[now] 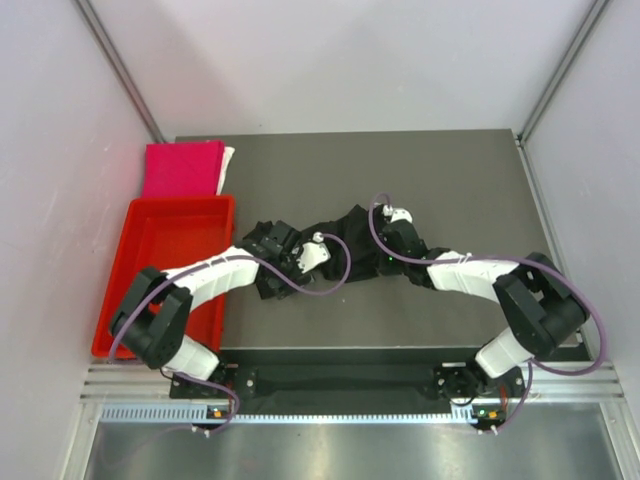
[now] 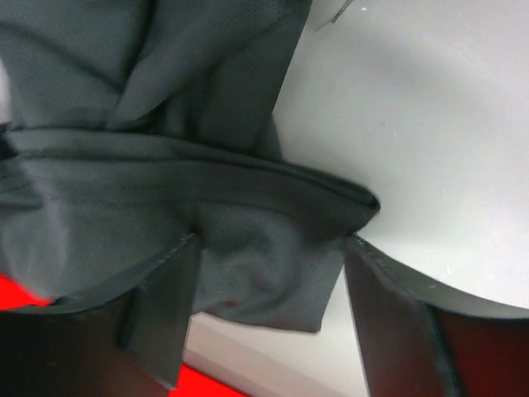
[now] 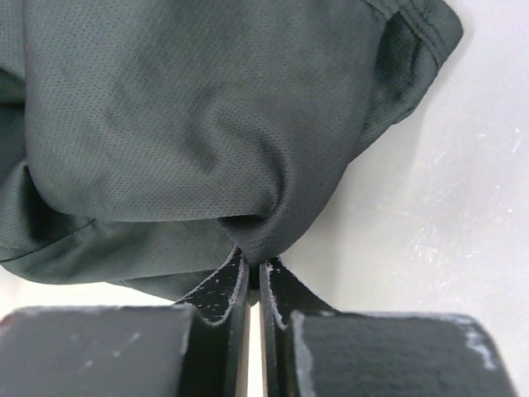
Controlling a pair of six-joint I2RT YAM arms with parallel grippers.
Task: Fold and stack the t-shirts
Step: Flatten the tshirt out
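The black t-shirt (image 1: 335, 232) lies crumpled at the middle of the table, between my two grippers. My left gripper (image 1: 278, 250) is at its left end; in the left wrist view its fingers (image 2: 165, 306) stand wide apart, with a fold of the black shirt (image 2: 165, 190) hanging between them (image 2: 273, 240). My right gripper (image 1: 383, 238) is at the shirt's right end, shut (image 3: 254, 263) on a pinch of the black cloth (image 3: 190, 124). The folded magenta-pink shirt (image 1: 182, 168) lies at the far left, with a white edge (image 1: 228, 165) beside it.
The red plastic tray (image 1: 130, 250) stands along the table's left side, just in front of the pink shirt, and shows red low in the left wrist view (image 2: 16, 294). Grey walls close in on both sides and at the back.
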